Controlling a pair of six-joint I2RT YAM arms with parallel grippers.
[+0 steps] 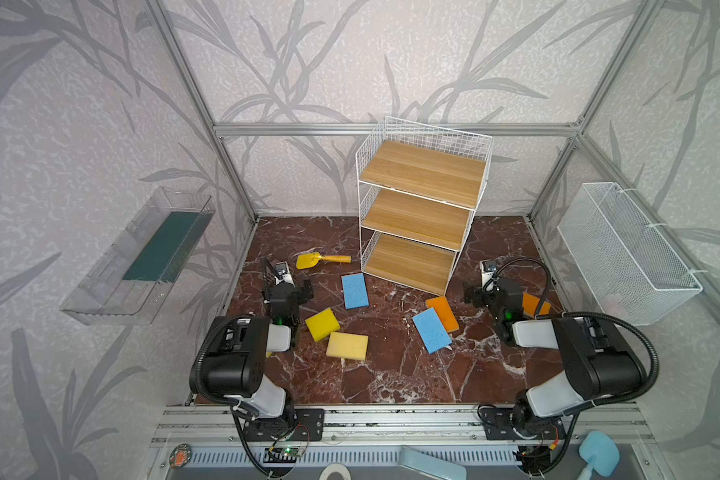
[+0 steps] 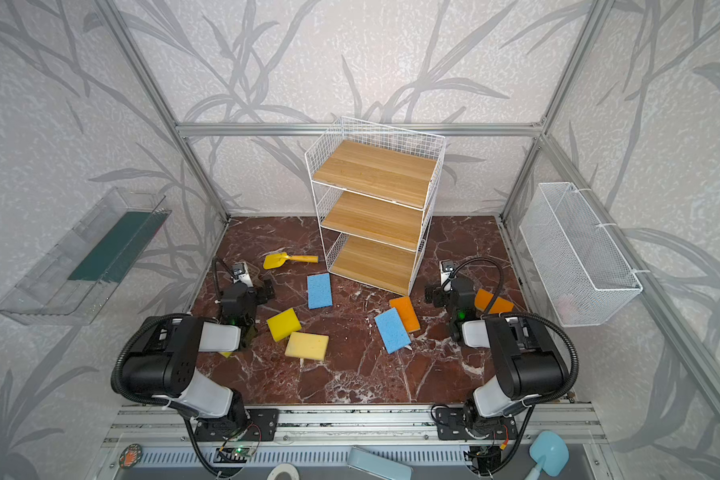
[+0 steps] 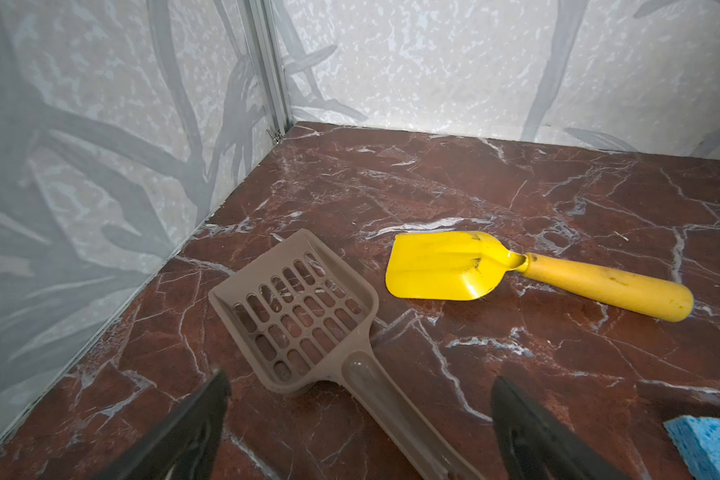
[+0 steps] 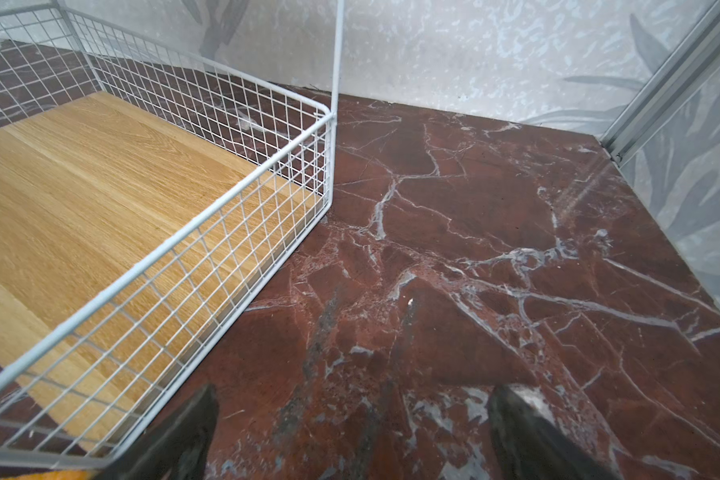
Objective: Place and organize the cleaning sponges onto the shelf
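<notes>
Mostly the sponges (image 1: 354, 291) lie scattered between the left gripper (image 3: 358, 386) and right gripper (image 4: 354, 399), both spread wide, empty.

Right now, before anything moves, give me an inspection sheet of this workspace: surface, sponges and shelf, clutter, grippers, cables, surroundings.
Surface: red-brown marble table, no spills seen.
Job's things: two blue sponges, at least three yellow sponges, two orange sponges, all on the table, one orange partly behind the right arm; shelf boards all bare.
Clutter: yellow scoop and brown slotted scoop on the table's left side.
Grippers: left gripper open, empty; right gripper open, empty.
Cables: black cables loop at both wrists; no snag seen.
Surroundings: clear tray on left wall, wire basket on right wall.
</notes>
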